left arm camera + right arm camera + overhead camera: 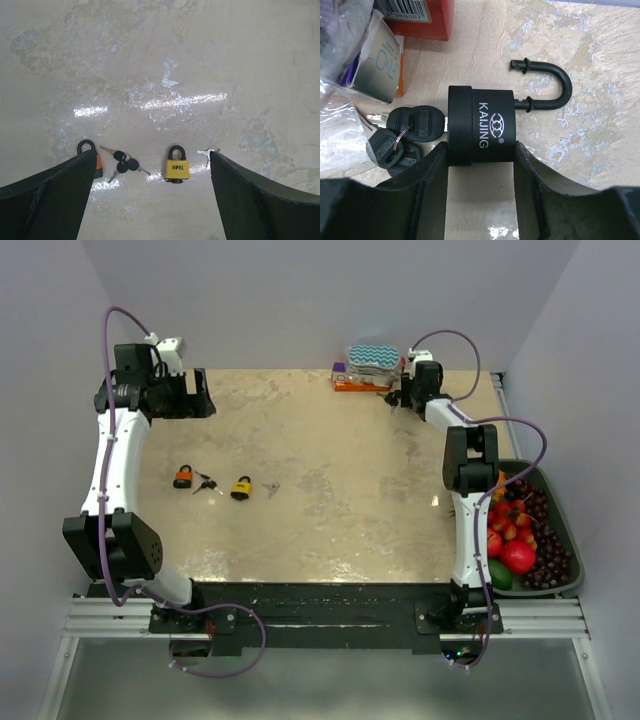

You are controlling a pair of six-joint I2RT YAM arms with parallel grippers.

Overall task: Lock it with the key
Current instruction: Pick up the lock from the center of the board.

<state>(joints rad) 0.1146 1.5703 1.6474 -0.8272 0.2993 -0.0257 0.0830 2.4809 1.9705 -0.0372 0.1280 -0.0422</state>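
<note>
A black KAIJING padlock (480, 125) lies on the table at the back right, its shackle (555, 85) swung open. A black-headed key sits in its base with a bunch of keys (402, 137) hanging from it. My right gripper (480, 150) is shut on the padlock's body, one finger on each side; it also shows in the top view (400, 397). My left gripper (152, 154) is open and empty, held high at the back left (205, 395). Below it lie a yellow padlock (176, 167), an orange padlock (98, 162), a key bunch (122, 164) and a silver key (206, 152).
An orange box (425, 17) and a white carton (377, 65) lie close to the left of the black padlock, under a stack of packets (370, 360). A dark tray (562, 525) of fruit sits at the table's right edge.
</note>
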